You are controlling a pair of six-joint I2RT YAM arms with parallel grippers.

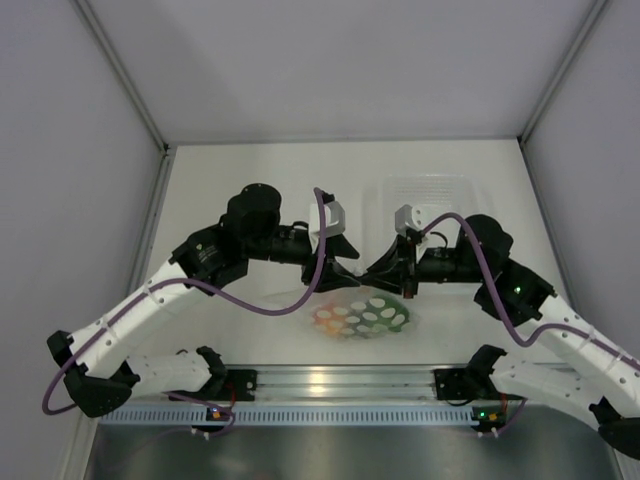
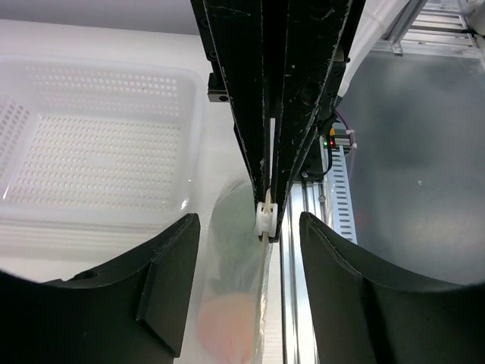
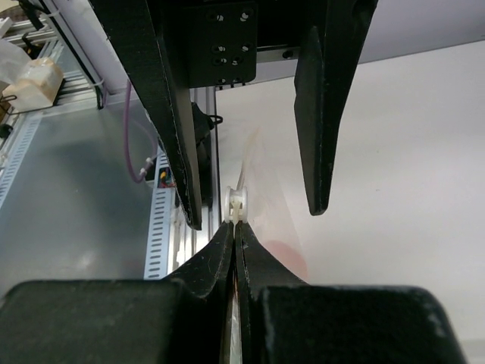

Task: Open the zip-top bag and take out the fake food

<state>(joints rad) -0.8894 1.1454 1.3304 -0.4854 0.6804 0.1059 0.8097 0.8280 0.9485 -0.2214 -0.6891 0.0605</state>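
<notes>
The zip-top bag (image 1: 365, 316) is held up on edge at the table's near middle, with the fake food inside: an orange-pink peach (image 2: 227, 326) and dark green pieces (image 2: 231, 227). My right gripper (image 3: 234, 226) is shut on the bag's top edge, right behind the white zipper slider (image 3: 237, 205). My left gripper (image 2: 248, 218) is open, one finger on each side of the slider (image 2: 264, 220) without touching it. In the top view the two grippers meet tip to tip, the left (image 1: 345, 272) and the right (image 1: 372, 272), just above the bag.
A rigid clear perforated tray (image 1: 430, 195) stands behind the right gripper; it also shows in the left wrist view (image 2: 98, 144). The aluminium rail (image 1: 340, 380) and cable duct run along the table's near edge, close below the bag.
</notes>
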